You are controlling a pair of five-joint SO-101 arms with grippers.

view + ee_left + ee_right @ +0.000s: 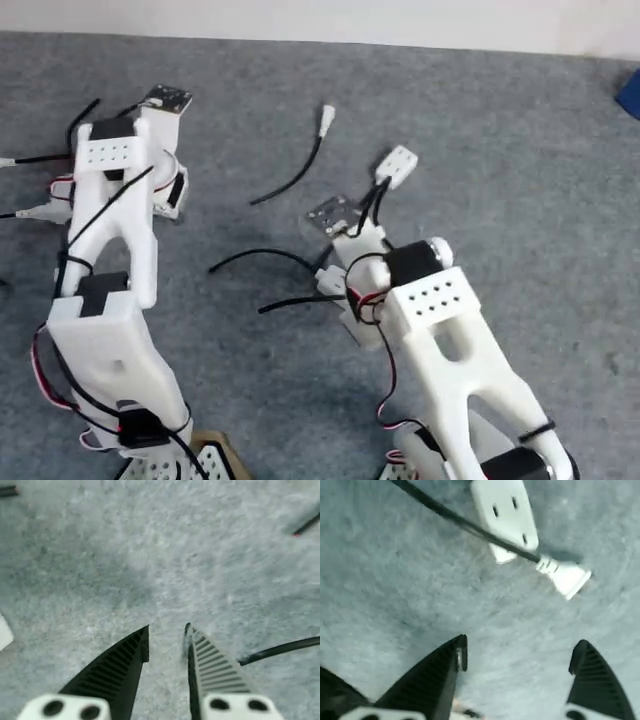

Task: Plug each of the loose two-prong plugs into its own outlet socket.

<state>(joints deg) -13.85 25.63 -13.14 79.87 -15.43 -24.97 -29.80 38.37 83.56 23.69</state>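
My right pincer (520,655) hangs spread wide and empty over grey carpet (395,595); just past its tips lies a white plug (565,576), its black cord (465,522) crossing a white outlet socket (505,517); my left pincer (167,632) is parted slightly, holding nothing; a second plug (327,118) lies farther off on open carpet.

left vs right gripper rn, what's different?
Opening: the left gripper has its jaws a narrow gap apart; the right gripper is spread wide.
Ahead: the left gripper faces bare grey carpet with a black cable off to one side; the right gripper faces the white outlet block and a white plug.
Shared: both are empty.
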